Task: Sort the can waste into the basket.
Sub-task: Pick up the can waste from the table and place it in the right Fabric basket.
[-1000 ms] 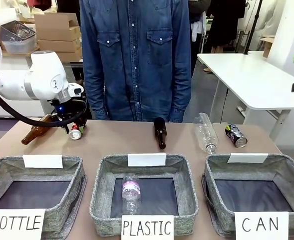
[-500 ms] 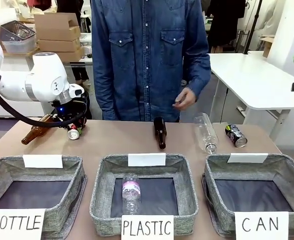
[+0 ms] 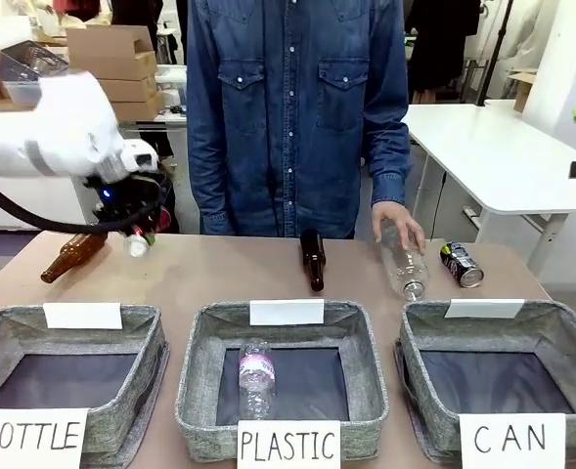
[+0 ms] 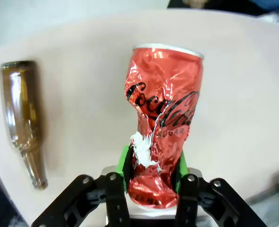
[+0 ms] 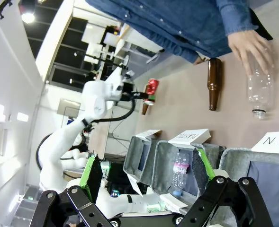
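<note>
My left gripper [image 3: 136,233] is shut on the dented red can [image 3: 137,242] and holds it just above the table's far left. In the left wrist view the green pads [image 4: 125,165] squeeze the crumpled lower part of the red can [image 4: 163,118], which hangs over the tan tabletop. The black and silver can [image 3: 462,264] lies at the far right, behind the grey basket [image 3: 561,322] signed "CAN". My right gripper [image 5: 146,175] is open with nothing between its fingers, and looks across the table from the right.
A person's hand [image 3: 397,223] rests on a clear plastic bottle [image 3: 405,262]. A dark brown bottle [image 3: 313,259] lies mid-table and another brown bottle [image 3: 72,256] at the far left. The "PLASTIC" basket [image 3: 198,391] holds a clear bottle [image 3: 256,376]. The "BOTTLE" basket [image 3: 141,391] sits left.
My left gripper has shut on the red can and lifted it off the table. The person's hand has come down onto the clear bottle.
</note>
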Controlling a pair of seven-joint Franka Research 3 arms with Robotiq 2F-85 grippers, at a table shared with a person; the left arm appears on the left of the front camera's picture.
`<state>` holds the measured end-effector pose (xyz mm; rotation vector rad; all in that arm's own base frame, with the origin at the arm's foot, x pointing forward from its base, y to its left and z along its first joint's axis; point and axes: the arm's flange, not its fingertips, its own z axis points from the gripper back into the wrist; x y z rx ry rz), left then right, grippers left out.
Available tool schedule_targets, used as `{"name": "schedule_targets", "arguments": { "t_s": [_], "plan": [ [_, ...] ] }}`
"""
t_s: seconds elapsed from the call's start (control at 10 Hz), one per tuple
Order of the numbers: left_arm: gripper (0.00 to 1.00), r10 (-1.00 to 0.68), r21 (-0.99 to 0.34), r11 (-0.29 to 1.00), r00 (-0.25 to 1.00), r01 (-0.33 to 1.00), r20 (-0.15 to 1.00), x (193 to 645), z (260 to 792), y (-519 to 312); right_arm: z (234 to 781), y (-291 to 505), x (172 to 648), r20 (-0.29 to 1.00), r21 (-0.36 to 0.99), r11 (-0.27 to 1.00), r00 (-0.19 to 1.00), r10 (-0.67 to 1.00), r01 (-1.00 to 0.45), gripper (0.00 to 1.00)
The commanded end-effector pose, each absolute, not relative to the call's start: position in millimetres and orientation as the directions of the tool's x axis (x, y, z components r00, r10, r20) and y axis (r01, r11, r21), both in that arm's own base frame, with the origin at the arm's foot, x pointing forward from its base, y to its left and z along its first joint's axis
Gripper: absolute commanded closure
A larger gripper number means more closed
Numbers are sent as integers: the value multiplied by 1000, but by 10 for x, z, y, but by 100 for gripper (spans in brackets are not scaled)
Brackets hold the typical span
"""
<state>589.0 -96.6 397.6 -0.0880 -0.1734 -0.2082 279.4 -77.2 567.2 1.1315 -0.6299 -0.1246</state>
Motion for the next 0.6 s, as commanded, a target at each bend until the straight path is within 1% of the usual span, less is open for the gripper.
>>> {"name": "schedule_targets", "arguments": {
  "t_s": [0.0, 0.1, 0.2, 0.3, 0.4, 0.5],
  "plan": [
    [100, -425, -84, 882, 860, 464, 283, 4870, 4886, -744, 5683, -767, 2833, 430, 866, 434, 811, -397, -248, 0],
    [100, -520, -38, 828, 791, 560, 323, 4292, 5233, -717, 5683, -767, 2833, 430, 866, 434, 811, -397, -248, 0],
    [100, -613, -28, 751, 711, 660, 344, 3805, 5408, -689, 5683, -767, 2833, 430, 866, 434, 811, -397, -248, 0],
    [100, -714, -23, 625, 583, 780, 388, 3324, 5515, -674, 5683, -767, 2833, 430, 866, 434, 811, -397, -248, 0],
    [100, -801, -6, 435, 390, 900, 454, 2873, 5582, -683, 5683, -767, 2833, 430, 866, 434, 811, -397, -248, 0],
    [100, -853, 29, 230, 187, 973, 486, 2502, 5612, -715, 5683, -767, 2833, 430, 866, 434, 811, -397, -248, 0]
  ]
}}
